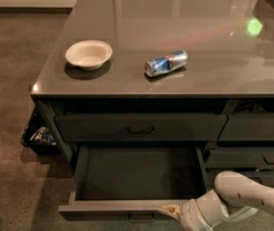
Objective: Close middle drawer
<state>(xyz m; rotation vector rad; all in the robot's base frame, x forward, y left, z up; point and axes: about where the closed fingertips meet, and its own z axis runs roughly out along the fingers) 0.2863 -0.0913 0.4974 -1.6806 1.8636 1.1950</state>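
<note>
The middle drawer [136, 174] is pulled far out of the dark grey cabinet, and its long shallow box is empty. Its low flat front [112, 207] faces me at the bottom of the view, with the small loop handle [141, 219] in the middle. My gripper [169, 209], at the end of the white arm [242, 196] coming in from the lower right, is against the top edge of the drawer front, just right of the handle.
The top drawer [141, 127] above is closed. Narrower drawers [254, 129] stand to the right. A white bowl [88, 54] and a lying can [166, 63] sit on the countertop [213, 42]. A black bin [36, 134] stands on the floor at the left.
</note>
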